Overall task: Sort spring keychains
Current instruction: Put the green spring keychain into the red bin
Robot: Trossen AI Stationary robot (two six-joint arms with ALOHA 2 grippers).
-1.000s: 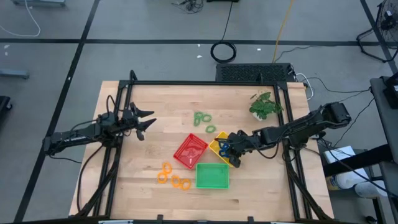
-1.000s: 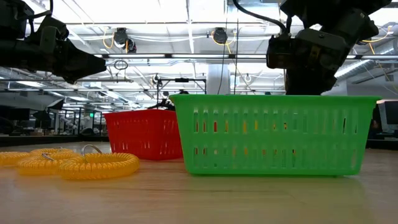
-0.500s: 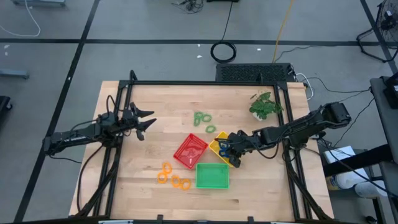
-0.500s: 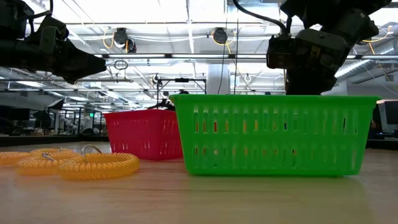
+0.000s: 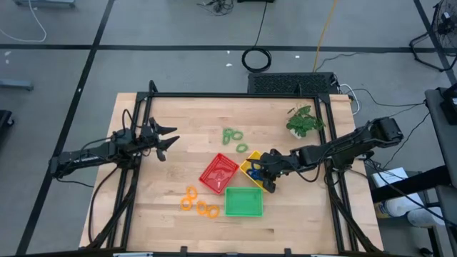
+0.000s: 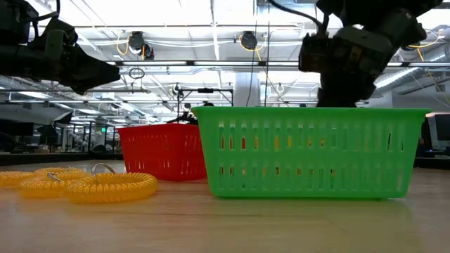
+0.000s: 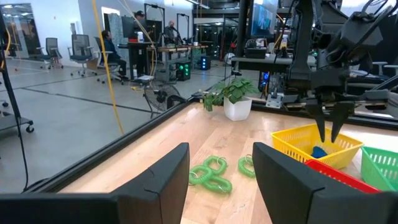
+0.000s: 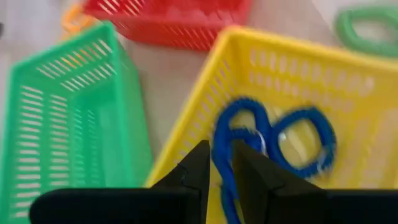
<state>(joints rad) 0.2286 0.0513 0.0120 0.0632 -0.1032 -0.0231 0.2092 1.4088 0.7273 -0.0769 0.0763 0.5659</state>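
My two arms are dark, near black, built of slim jointed links with thin black cables looped alongside. My left pincer [image 5: 170,145] at centre left ends in two tapered prongs. My right pincer [image 5: 265,170] at centre right is of the same kind (matte flat fingers, tapered ends).

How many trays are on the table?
3: the red tray mid-table, the yellow tray to its right under the right claw, the green tray in front of both.
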